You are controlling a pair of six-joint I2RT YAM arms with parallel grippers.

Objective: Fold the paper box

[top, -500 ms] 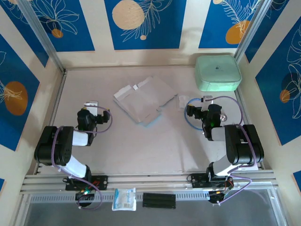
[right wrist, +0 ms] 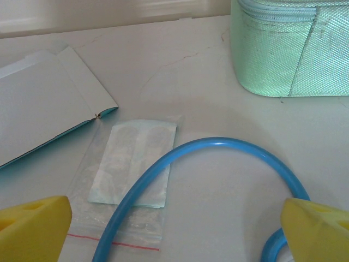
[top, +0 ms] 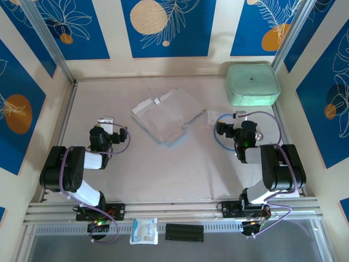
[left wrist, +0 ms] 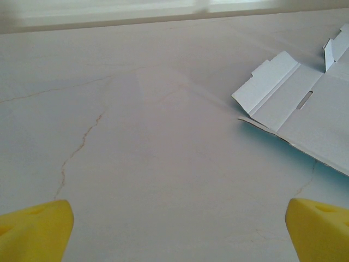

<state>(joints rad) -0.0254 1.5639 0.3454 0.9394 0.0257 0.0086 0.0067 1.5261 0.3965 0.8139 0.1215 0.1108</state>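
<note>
1. Top external view: the paper box (top: pixel 166 115) lies flat and unfolded on the surface (top: pixel 180 169), well to the left of the mint-green case (top: pixel 252 84), whitish inside up.
2. It sits skewed, one corner toward the arm bases. It looks nearly square, so I cannot call its long axis.
3. The left gripper (top: pixel 107 123) and the right gripper (top: pixel 238 116), which is near the case, both gape wide and hold nothing. The box lies between them, neither clearly nearer.

Bright even light, soft shadows, wrist cams sharp, slight far-edge glare
</note>
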